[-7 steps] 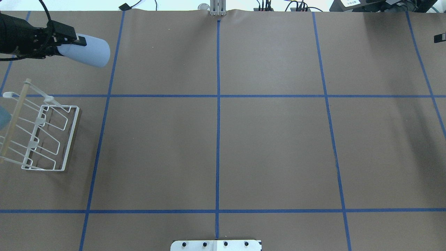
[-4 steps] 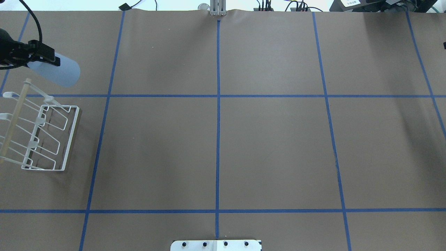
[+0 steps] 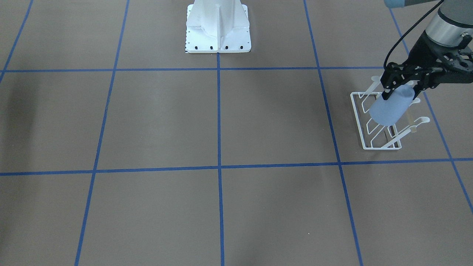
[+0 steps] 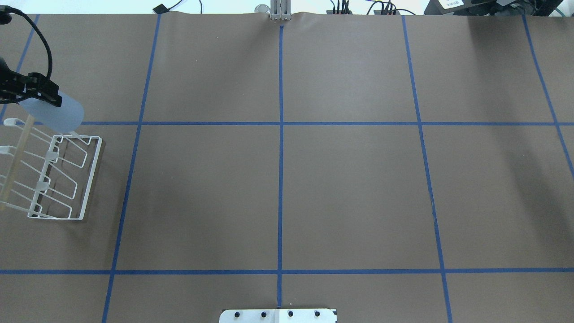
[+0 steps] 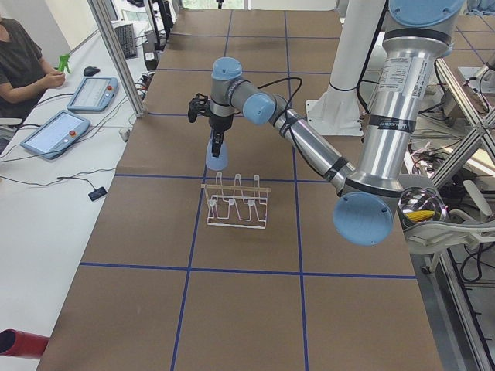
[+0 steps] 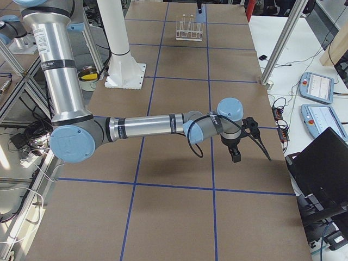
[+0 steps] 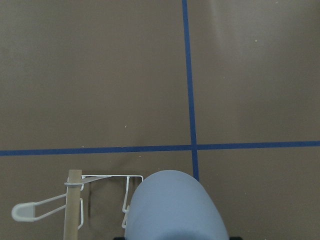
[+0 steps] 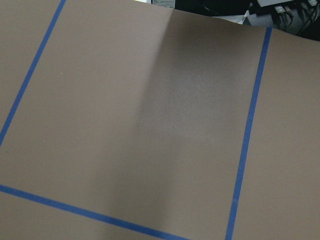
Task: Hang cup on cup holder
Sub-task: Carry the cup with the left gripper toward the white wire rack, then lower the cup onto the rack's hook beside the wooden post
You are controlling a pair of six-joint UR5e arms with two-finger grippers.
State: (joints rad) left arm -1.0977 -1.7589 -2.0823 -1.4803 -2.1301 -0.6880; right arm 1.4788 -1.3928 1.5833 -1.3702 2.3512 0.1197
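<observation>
The left hand [image 3: 402, 88] is clenched on the closed end of the cup [image 3: 390, 109], whose open end points away from the fingers and tilts downward. Over the last second the hand has carried the cup from well beyond the cup holder [image 4: 92, 179] to its far end. The cup now hangs just below the hand, above the rack's end prong [image 7: 22, 212] and beside the wooden rod [image 4: 15, 161], apparently not yet touching either. That puts the transport stage nearly over, with hanging still to do. The mouth sits at the end away from the hand. The right hand [image 6: 235, 155] hovers over bare bench [image 4: 350, 188], well apart; it is open.
</observation>
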